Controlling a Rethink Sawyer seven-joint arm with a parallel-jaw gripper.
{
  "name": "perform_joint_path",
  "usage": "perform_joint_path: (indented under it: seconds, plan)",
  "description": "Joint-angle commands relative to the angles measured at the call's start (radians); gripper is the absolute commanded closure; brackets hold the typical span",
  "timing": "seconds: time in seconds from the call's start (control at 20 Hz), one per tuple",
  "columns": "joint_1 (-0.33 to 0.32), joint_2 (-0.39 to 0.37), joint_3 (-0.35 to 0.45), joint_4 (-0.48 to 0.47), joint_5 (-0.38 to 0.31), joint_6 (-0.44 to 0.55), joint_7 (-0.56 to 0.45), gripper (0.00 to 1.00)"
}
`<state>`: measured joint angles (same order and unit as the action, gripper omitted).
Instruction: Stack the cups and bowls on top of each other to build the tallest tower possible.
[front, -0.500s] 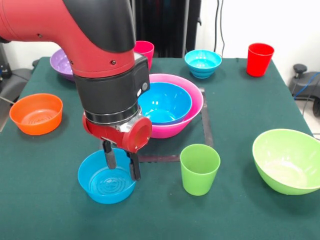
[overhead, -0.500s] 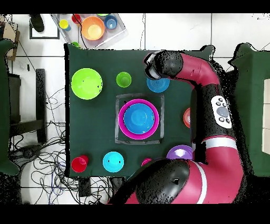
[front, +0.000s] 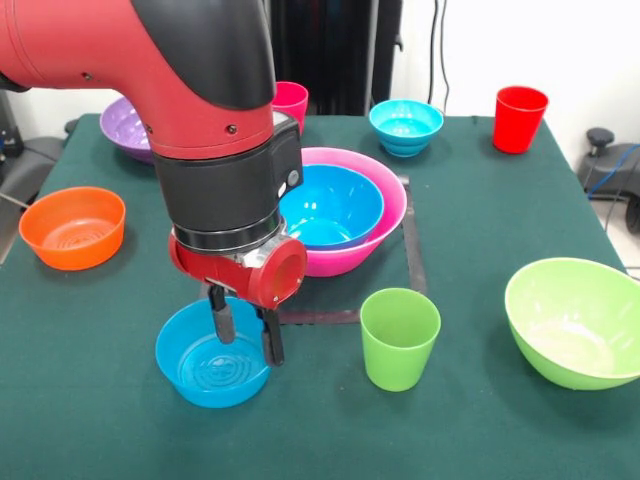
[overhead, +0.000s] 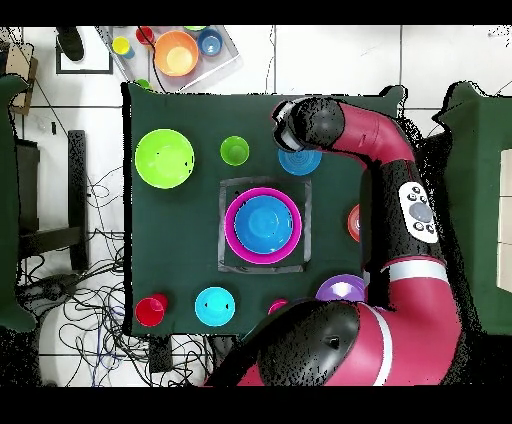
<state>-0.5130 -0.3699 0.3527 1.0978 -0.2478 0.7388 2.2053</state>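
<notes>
While the red and black arm reaches down over the green counter (front: 480, 230), its pincer (front: 244, 335) hangs with fingers spread, seemingly astride the near rim of a small ribbed blue plastic bowl (front: 205, 368). Just beyond sits the large pink plastic bowl (front: 385, 215) with a blue plastic bowl (front: 335, 205) nested inside; a light green plastic tumbler (front: 398, 338) stands nearby.

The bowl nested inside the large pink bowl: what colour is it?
Blue. The blue bowl sits inside the large pink bowl; the front view shows it best.
</notes>
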Motion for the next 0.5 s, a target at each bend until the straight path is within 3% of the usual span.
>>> perform_joint_path:
  seconds: [0.05,0.5]
  plan:
    - [-0.009,0.047,0.047,0.095,-0.121,-0.056,-0.256,0.0]
    - [0.017,0.107,0.041,0.063,-0.146,-0.108,-0.248,0.0]
